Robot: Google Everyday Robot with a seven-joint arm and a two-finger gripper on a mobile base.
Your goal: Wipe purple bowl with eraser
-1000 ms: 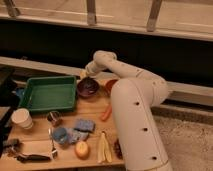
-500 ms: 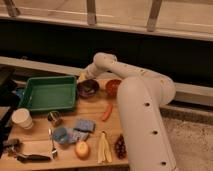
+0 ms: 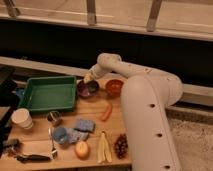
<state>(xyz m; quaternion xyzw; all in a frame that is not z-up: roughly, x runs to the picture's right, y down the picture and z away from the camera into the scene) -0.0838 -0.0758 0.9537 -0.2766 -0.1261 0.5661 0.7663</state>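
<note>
The purple bowl [image 3: 87,89] sits on the wooden table, between the green tray and the orange-red bowl [image 3: 114,87]. My gripper [image 3: 89,77] hangs at the end of the white arm, just over the purple bowl's far rim. The arm reaches in from the right and bends down toward the bowl. The eraser does not show; it may be hidden at the gripper.
A green tray [image 3: 47,93] lies left of the bowl. Nearer the front are a white cup [image 3: 21,118], metal cup [image 3: 53,118], small blue cup [image 3: 60,135], blue pads [image 3: 83,125], a red pepper [image 3: 106,112], banana [image 3: 103,147], round fruit [image 3: 81,149], grapes [image 3: 120,145] and utensils [image 3: 32,157].
The gripper has shifted slightly above the purple bowl's rim. The arm's bulk has swung right, uncovering the orange-red bowl and the grapes.
</note>
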